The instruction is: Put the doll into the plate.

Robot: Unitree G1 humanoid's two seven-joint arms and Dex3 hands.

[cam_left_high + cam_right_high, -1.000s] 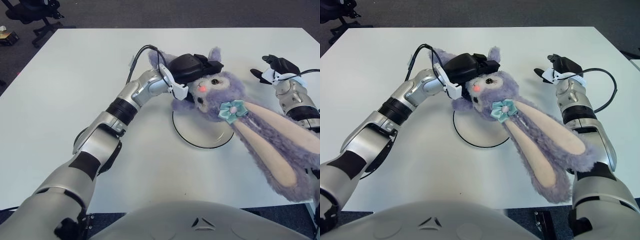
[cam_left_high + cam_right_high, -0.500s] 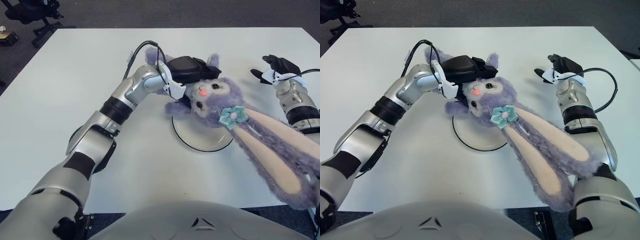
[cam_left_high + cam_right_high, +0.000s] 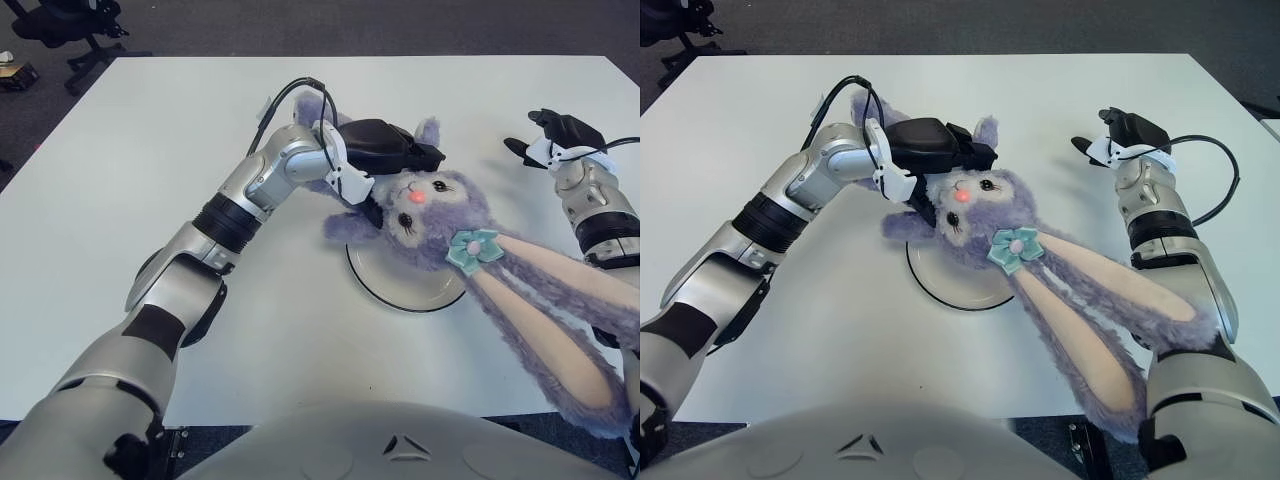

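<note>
My left hand is shut on a purple plush rabbit doll at its body, behind the head. The doll has a pink nose, a teal flower bow and two long ears hanging toward the table's front right. Its head hangs over the far part of a white plate with a dark rim on the white table. Whether the head rests on the plate I cannot tell. My right hand is parked at the far right, fingers relaxed and empty.
The white table extends left and far of the plate. A black cable loops over my left forearm. An office chair stands on the floor beyond the table's far left corner.
My left hand has carried the doll a little to the right and lower over the plate. The long ears shifted a little further toward the front right. My right hand has not moved.
</note>
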